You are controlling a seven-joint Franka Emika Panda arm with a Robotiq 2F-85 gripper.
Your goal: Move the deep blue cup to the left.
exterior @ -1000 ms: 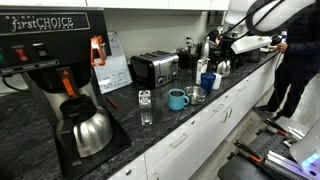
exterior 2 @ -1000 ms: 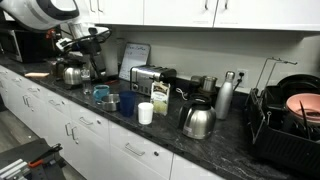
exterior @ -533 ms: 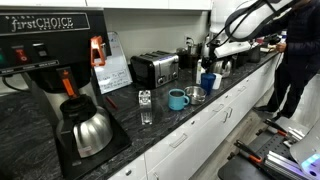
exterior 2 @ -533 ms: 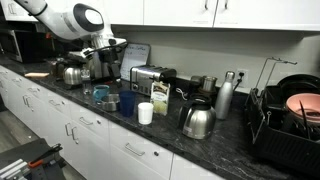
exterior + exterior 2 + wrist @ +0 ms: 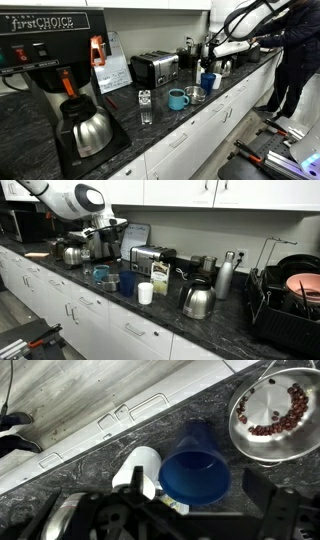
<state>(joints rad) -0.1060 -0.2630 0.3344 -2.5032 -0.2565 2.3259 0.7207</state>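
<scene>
The deep blue cup stands upright on the dark counter, also seen in an exterior view. In the wrist view the deep blue cup is seen from above, empty, centred between the fingers. My gripper is open and empty, hovering above the cup; it shows in both exterior views. A small white cup stands right beside the blue cup, nearly touching it.
A teal mug and a metal bowl holding dark beans stand close by. A toaster, a coffee maker, kettles and a carton line the counter. A person stands nearby.
The arm moved a little sideways and down over the deep blue cup, then held still for the last half second. The cups have not moved.
</scene>
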